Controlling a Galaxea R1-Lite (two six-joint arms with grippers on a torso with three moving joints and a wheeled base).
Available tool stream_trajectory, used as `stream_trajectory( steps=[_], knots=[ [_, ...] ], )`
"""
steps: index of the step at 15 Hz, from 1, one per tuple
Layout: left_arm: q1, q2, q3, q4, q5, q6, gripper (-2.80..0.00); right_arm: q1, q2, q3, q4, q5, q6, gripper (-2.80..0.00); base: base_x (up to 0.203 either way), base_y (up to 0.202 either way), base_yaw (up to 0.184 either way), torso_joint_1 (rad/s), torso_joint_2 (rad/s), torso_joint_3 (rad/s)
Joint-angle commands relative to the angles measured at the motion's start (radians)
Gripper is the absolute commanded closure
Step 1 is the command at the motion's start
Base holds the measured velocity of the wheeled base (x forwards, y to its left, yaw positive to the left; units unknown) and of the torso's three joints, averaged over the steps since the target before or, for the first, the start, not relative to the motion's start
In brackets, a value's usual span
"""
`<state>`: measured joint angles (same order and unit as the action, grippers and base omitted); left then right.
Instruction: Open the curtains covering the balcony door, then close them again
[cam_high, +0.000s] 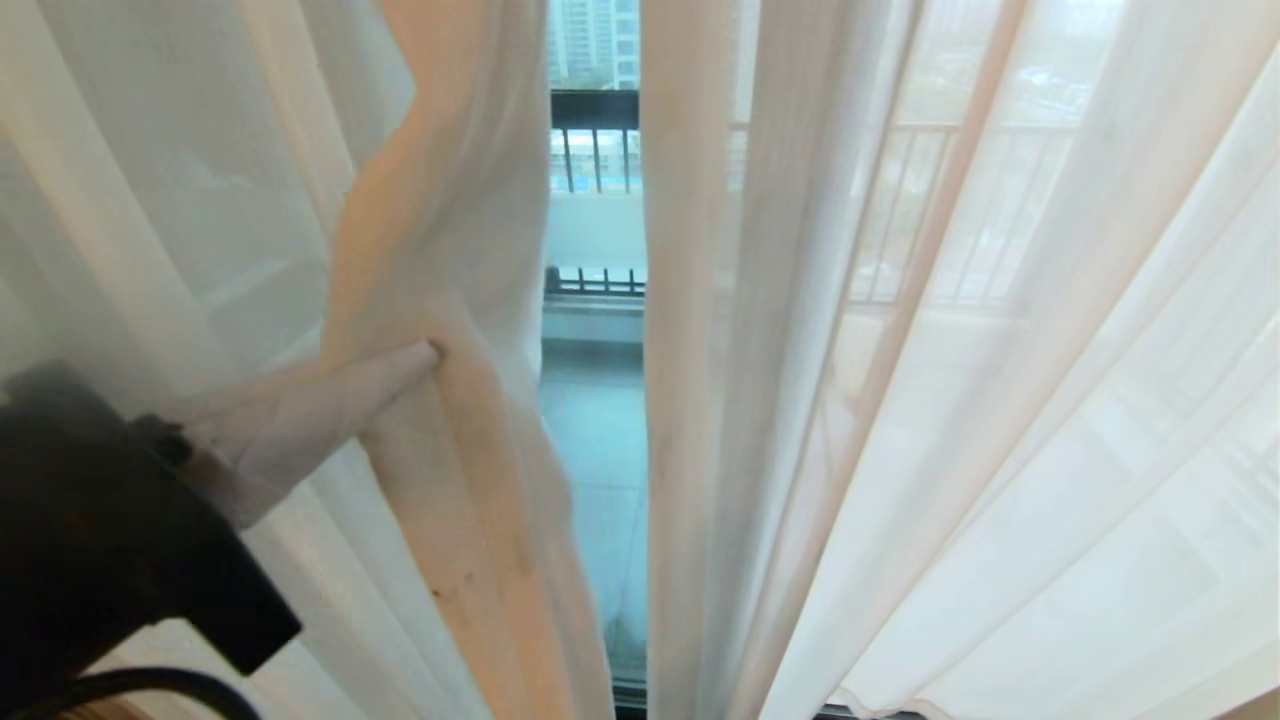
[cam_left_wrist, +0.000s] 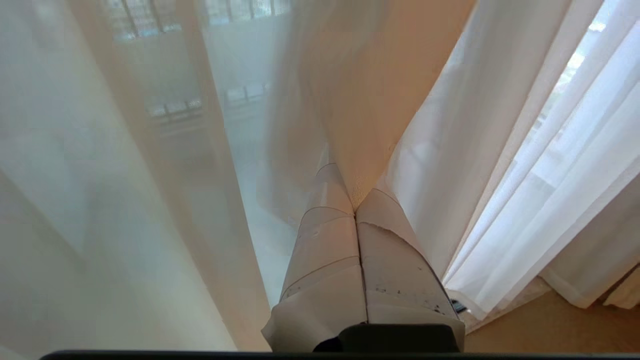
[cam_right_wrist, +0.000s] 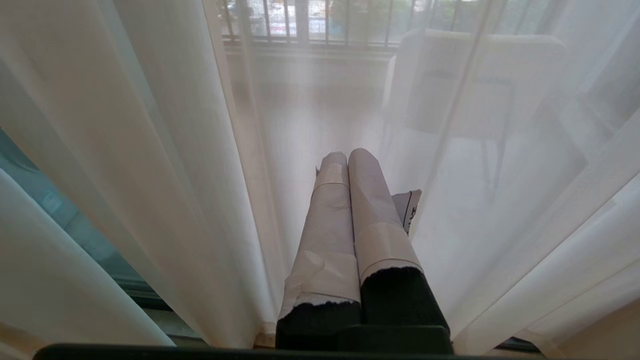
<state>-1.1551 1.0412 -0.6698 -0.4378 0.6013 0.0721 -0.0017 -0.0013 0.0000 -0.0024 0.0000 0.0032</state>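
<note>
We see the curtains (cam_high: 1000, 400) filling nearly the whole head view, sheer white cloth with cream folds hanging from top to bottom. They are parted only by a narrow gap near the middle. Through that gap shows the balcony door (cam_high: 595, 450), a strip of clear glass with the balcony floor behind it and a dark track at the bottom edge. Beyond the glass stands a black railing (cam_high: 595, 125), with tall buildings far off behind it. The same railing shows faintly through the cloth on the right panel.

The left panel's inner edge is bunched and drawn toward our left, its fold puckered where it is pinched. Our left arm comes in from the lower left corner of the head view as a dark bulk, and our left tool (cam_high: 425, 355) reaches out from it, wrapped in pale tape. In the left wrist view the left tool (cam_left_wrist: 356, 207) is clenched on the curtains, with a fold of cream cloth caught between the two taped fingers (cam_left_wrist: 325, 235) at their tips.

Our right tool (cam_right_wrist: 348, 160) shows only in the right wrist view. Its taped fingers lie pressed together, clenched on nothing, close in front of the right panel, with a pale chair (cam_right_wrist: 475, 85) dimly visible through the cloth.
</note>
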Motion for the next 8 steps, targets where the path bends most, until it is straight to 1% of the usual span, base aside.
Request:
stream_trajectory(
  steps=[1, 4, 8],
  knots=[
    [-0.012, -0.067, 0.015, 0.001, 0.003, 0.006, 0.00, 0.000, 0.001, 0.000, -0.001, 0.000, 0.000, 0.00, 0.000, 0.000, 0.000, 0.000, 0.00, 0.000],
    [-0.012, -0.078, 0.048, -0.005, 0.008, 0.014, 0.00, 0.000, 0.001, 0.000, -0.001, 0.000, 0.000, 0.00, 0.000, 0.000, 0.000, 0.000, 0.00, 0.000],
    [-0.009, -0.079, 0.050, -0.007, 0.009, 0.003, 0.00, 0.000, 0.001, 0.000, -0.001, 0.000, 0.000, 0.00, 0.000, 0.000, 0.000, 0.000, 0.00, 0.000]
  ],
)
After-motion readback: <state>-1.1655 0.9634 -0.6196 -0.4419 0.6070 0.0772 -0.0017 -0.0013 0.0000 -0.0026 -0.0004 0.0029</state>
